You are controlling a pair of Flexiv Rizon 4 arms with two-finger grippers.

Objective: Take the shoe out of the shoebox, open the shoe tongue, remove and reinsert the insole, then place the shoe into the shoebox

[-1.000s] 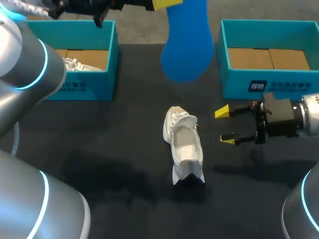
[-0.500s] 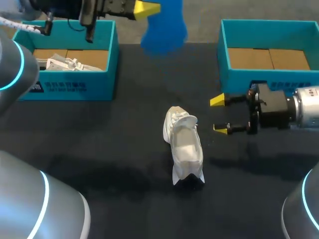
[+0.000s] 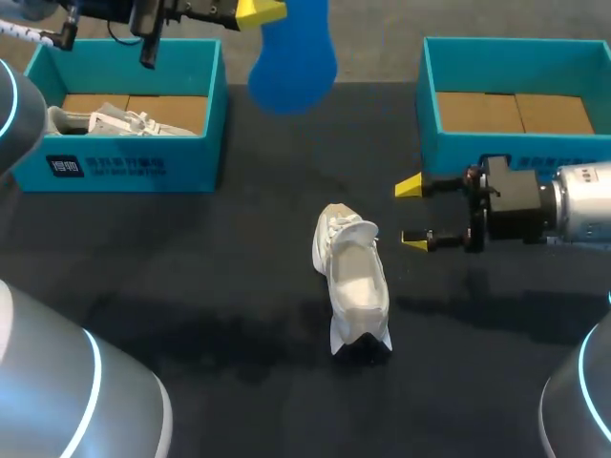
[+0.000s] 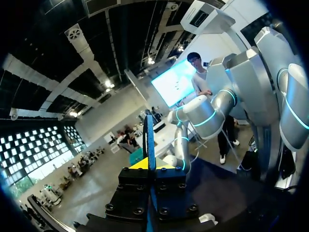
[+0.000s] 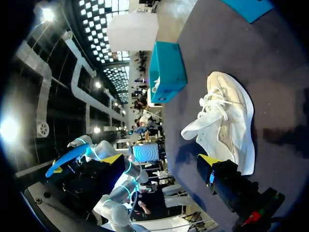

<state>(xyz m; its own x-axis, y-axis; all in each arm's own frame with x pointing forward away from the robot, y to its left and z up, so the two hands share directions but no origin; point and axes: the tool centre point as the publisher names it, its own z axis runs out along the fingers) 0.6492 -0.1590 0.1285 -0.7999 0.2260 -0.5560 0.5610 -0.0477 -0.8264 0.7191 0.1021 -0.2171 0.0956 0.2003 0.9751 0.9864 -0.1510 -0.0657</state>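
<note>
One insole (image 3: 289,59) farther left than before

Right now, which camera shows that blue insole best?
The head view: the blue insole shows its broad face, hanging from the left gripper. The left wrist view shows only its thin edge, clamped in that gripper; the right wrist view catches it small and distant.

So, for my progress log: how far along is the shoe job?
Done: the shoe lies out on the table, tongue open, its blue insole taken out. In hand: the left gripper holds that insole aloft; the right gripper is open beside the shoe. Left: reinsert the insole, box the shoe.
</note>
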